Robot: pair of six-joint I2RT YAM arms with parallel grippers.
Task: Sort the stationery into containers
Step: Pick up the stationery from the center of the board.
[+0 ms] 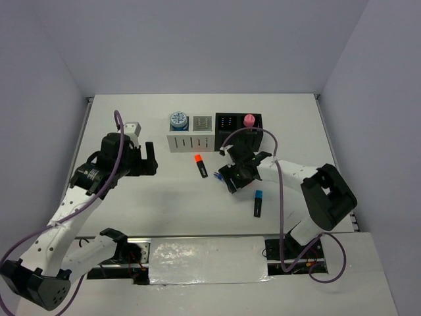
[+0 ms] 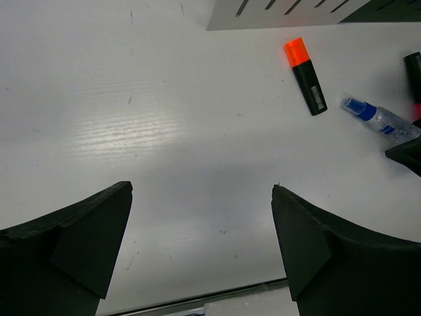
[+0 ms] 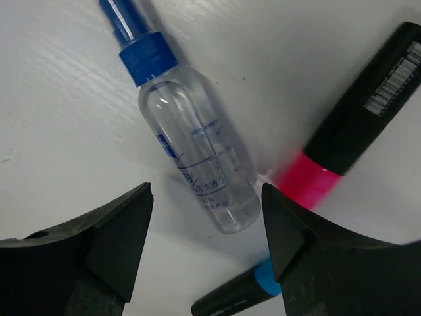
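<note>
Between right pincer [image 3: 207, 201] tips, clear tube [image 3: 197, 148]

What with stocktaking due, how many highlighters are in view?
3. Orange-capped highlighter: before the white organiser. Blue-capped highlighter: right of it, nearer. Pink-capped highlighter: beside the clear tube at the right fingers. Compartments may hide more.

White table [image 1: 164, 204], matt surface. Standing at the far middle, side by side: white organiser [image 1: 191, 141] and black organiser [image 1: 220, 130]. Lying flat in front of them: orange-capped highlighter [image 1: 200, 165], blue-capped highlighter [image 1: 258, 203], and clear blue-capped bottle [image 3: 197, 155] with pink-capped highlighter [image 3: 355, 128] just beside its base.
</note>
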